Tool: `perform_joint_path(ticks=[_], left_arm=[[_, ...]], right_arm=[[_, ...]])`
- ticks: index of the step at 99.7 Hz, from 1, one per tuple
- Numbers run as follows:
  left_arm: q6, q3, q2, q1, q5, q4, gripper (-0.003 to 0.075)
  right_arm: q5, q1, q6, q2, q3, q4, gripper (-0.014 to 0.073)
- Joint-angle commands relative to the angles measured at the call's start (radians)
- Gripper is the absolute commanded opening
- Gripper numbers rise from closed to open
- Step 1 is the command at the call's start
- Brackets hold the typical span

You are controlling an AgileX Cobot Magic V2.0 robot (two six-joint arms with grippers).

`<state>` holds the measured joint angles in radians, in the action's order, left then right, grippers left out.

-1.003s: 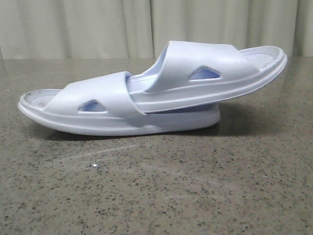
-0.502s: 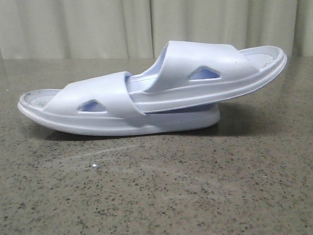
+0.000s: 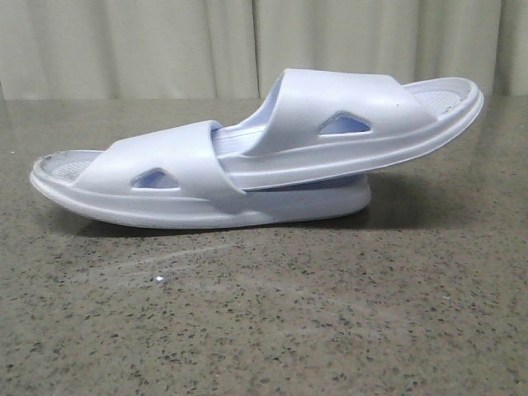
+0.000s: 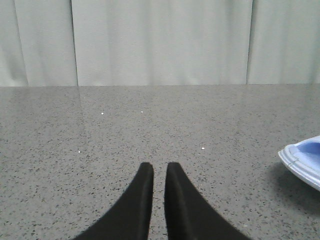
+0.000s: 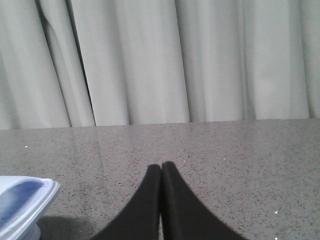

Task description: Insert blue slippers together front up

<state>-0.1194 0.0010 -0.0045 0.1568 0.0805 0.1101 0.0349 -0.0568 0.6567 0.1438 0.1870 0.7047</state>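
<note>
In the front view two pale blue-white slippers lie nested on the speckled table. The lower slipper (image 3: 165, 177) rests flat, its end pointing left. The upper slipper (image 3: 346, 115) has one end pushed under the lower one's strap, and its other end is raised to the right. Neither gripper shows in the front view. My left gripper (image 4: 159, 167) is empty over bare table, its fingers nearly touching with a thin slit between them; a slipper end (image 4: 305, 162) lies off to its side. My right gripper (image 5: 161, 166) is shut and empty; a slipper end (image 5: 22, 200) shows beside it.
The grey speckled stone table (image 3: 264, 313) stretches around the slippers. A pale pleated curtain (image 3: 165, 41) hangs behind the table's far edge.
</note>
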Motion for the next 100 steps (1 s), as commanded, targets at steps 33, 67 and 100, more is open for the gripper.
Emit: perform_joint_path(ticks=[33,67,100], left_arm=[[-0.008,0.009,-0.029,0.004,-0.081,-0.01,0.0016],[-0.008,0.009,-0.029,0.004,-0.081,-0.01,0.0016],[-0.008,0.009,-0.029,0.004,-0.081,-0.01,0.0016]], right_arm=[[-0.065,-0.002,0.015,0.008,0.023,-0.021,-0.0107],[-0.204,-0.002,-0.677,0.008,-0.114,-0.72,-0.0107],[-0.224,-0.002,-0.746,-0.005,-0.217,-0.733,-0.0107]])
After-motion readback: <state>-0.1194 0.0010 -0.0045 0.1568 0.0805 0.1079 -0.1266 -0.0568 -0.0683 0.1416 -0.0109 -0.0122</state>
